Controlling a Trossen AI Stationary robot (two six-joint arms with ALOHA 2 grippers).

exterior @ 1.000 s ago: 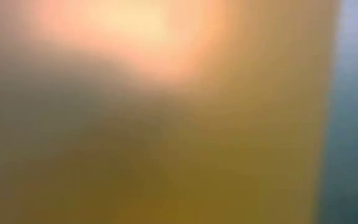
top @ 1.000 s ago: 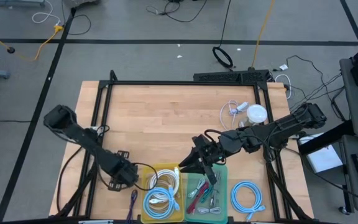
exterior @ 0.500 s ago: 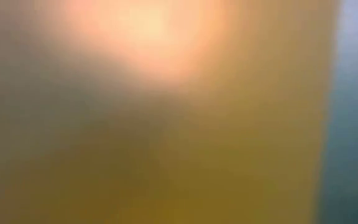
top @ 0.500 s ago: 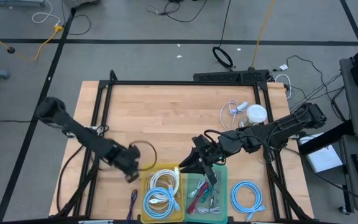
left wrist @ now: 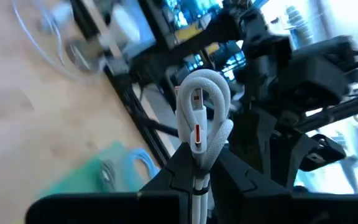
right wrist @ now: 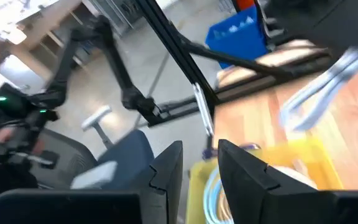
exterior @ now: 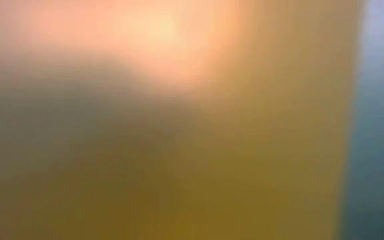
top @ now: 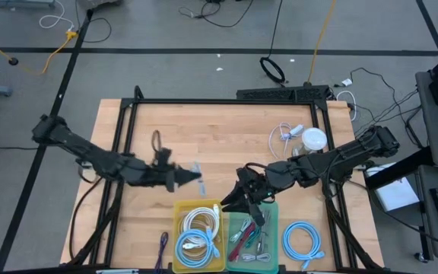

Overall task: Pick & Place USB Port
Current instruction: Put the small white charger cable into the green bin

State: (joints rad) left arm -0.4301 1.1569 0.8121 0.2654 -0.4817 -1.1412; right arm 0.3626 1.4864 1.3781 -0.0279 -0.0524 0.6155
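Left claw (left wrist: pixel 197 180) clenched on white USB cable (left wrist: pixel 202 109), right claw (right wrist: pixel 201 165) parted over yellow bin (top: pixel 181 209)

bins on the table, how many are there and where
2. A yellow bin sits at the table's near edge holding white and blue coiled cables; a green bin stands right beside it, under the right gripper. None seem hidden, though the arms cover some table.

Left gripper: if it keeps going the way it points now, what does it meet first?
Probably the right gripper. The left gripper, shut on a white cable, points across the table toward it; heights are unclear, so it might pass above.
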